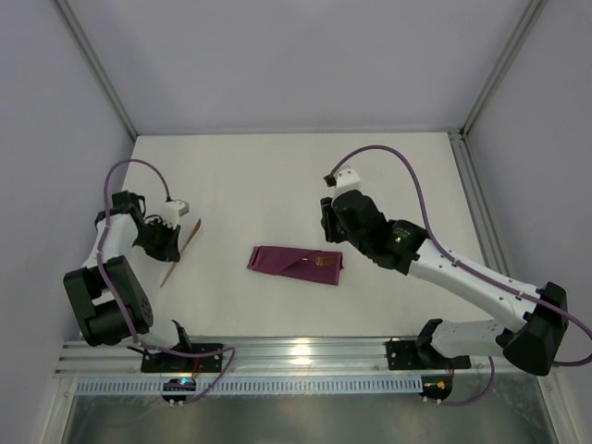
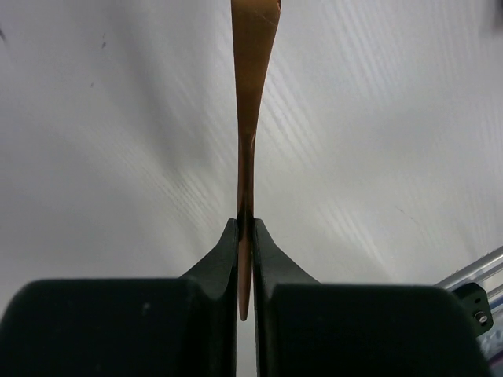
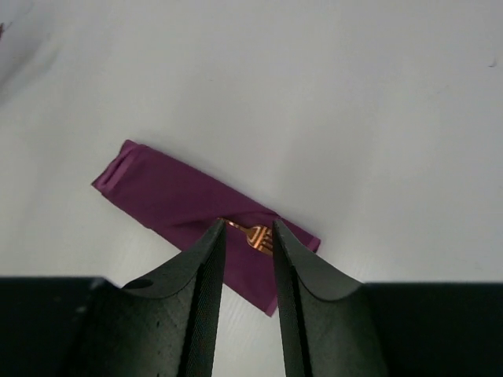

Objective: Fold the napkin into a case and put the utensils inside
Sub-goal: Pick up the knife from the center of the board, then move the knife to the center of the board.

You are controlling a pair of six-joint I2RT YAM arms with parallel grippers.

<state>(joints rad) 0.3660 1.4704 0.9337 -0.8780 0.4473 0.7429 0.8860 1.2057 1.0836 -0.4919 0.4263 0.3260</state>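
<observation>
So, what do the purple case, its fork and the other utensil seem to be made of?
Case: probably soft cloth, matte maroon-purple; it lies in limp folded layers. Fork: likely metal, polished copper-coloured; its tines glint. Utensil in the left tool: seemingly the same coppery metal, thin, straight and smooth.

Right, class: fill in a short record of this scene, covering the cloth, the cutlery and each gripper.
case: maroon cloth folded into a narrow rectangle, lying flat on the table
fork: copper, tines showing on the case near one end
second utensil: copper, thin, off to the left, apart from the case
left gripper: shut on the second utensil near its middle
right gripper: open, above the fork end of the case, holding nothing
</observation>
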